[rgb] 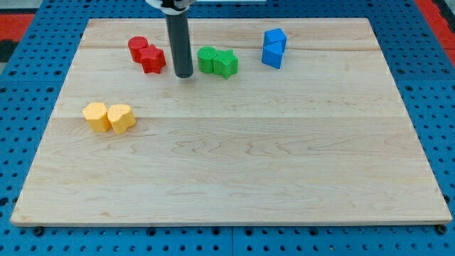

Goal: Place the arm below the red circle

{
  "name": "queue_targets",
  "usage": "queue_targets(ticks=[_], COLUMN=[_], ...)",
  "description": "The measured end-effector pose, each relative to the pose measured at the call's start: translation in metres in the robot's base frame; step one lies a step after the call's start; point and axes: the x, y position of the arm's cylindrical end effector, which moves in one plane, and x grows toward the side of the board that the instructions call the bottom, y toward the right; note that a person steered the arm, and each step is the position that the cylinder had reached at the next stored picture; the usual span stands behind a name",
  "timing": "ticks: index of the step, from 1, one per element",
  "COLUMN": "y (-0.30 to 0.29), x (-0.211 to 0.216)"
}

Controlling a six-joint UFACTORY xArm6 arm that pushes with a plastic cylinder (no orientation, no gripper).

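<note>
The red circle (137, 47) lies near the view's top left on the wooden board (234, 171), touching a red star-shaped block (153, 59) at its lower right. My tip (184, 74) rests on the board to the right of the red star and left of the green blocks. It is to the right of and slightly below the red circle, not touching any block.
A green circle (207, 58) and a green star-like block (226, 63) sit just right of the tip. Two blue blocks (274, 47) lie at the top right. Two yellow blocks (109, 116) lie at the left. Blue pegboard (21, 142) surrounds the board.
</note>
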Motion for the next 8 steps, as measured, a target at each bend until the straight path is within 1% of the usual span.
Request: queue_targets(ticks=[3,4,6,8], y=[-0.008,0.001,-0.054,-0.195], x=[0.0,0.006,0.012,0.005])
